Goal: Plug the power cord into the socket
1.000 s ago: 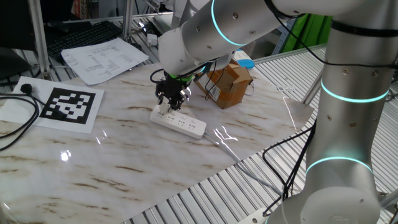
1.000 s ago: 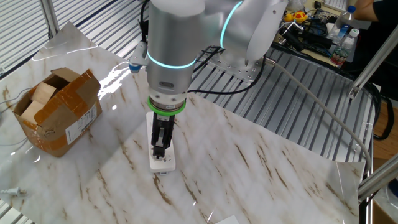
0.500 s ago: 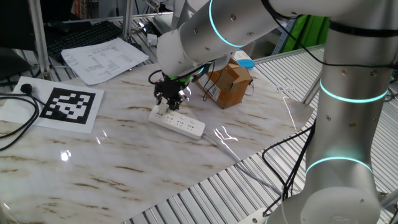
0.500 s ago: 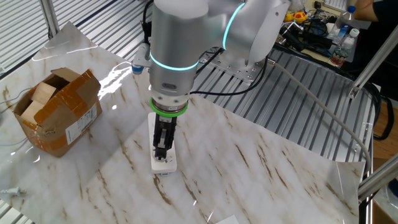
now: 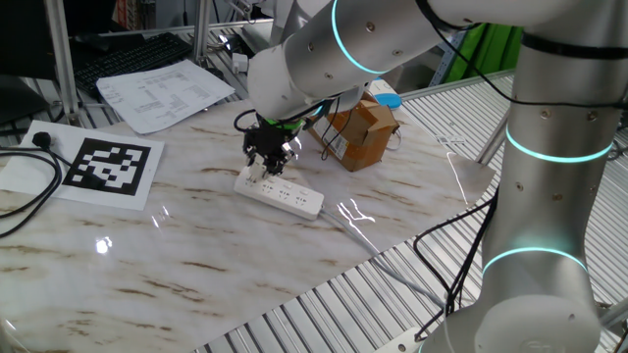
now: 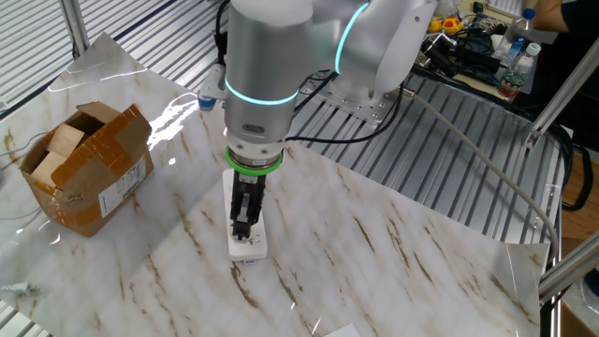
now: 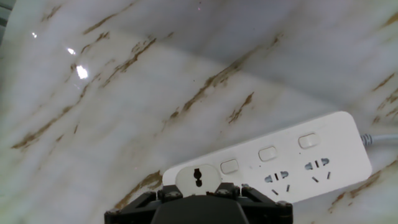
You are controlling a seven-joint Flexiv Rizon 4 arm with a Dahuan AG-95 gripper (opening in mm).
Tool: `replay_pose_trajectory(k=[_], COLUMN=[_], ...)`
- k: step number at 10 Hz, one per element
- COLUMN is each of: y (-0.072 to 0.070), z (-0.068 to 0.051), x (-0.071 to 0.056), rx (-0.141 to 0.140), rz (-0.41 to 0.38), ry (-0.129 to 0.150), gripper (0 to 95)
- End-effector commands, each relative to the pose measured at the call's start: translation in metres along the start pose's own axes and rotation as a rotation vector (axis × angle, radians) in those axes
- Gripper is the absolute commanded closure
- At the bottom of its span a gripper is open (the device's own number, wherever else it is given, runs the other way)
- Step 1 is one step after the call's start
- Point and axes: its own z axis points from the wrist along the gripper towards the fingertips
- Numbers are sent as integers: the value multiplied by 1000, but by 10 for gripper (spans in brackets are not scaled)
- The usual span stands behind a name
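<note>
— Nothing much has shifted since a second ago, has it?

— Barely. Between the earliest pictures and these, the long white rectangular power strip (image 5: 281,191) sits a touch differently on the pale marbled desk (image 5: 196,245), and my arm's upper body leans slightly another way. My hand (image 5: 267,167) is over the same end of the strip as before.

— Where is the plug piece?

— The small round white plug piece with dark marks (image 7: 198,179) is pinched between my fingers, right at the bottom of the hand view, above the black body of my hand. It lies against the end of the strip, beside the first of three little rectangular switches (image 7: 229,166). Whether it is seated in an outlet I cannot tell, because my own hand covers that spot.

— And the hand itself?

— Pressed onto the plug piece, pointing straight down. From the other fixed view my hand (image 6: 241,227) stands upright on the near end of the strip (image 6: 248,245), under the green ring of the wrist.

— What else is on the strip?

— Three free outlets (image 7: 277,177) further along, and a thin pale cable (image 7: 380,139) leaving the far end.

— Anything around it?

— A brown cardboard box (image 6: 86,168) with open flaps, well apart from the strip; a printed black-and-white marker sheet (image 5: 106,167); a black cable (image 5: 25,211) curling at the desk's edge; loose printed papers (image 5: 162,93) further back.
</note>
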Motion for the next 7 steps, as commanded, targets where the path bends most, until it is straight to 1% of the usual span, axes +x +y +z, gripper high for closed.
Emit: replay_pose_trajectory(k=[1, 3, 5, 7], y=[0, 1, 2, 2], z=[0, 0, 0, 1], x=[0, 0, 0, 1], rx=[5, 5, 9, 17], rz=[1, 9, 16, 24], ry=[4, 11, 13, 16], gripper=[760, 760, 380, 380])
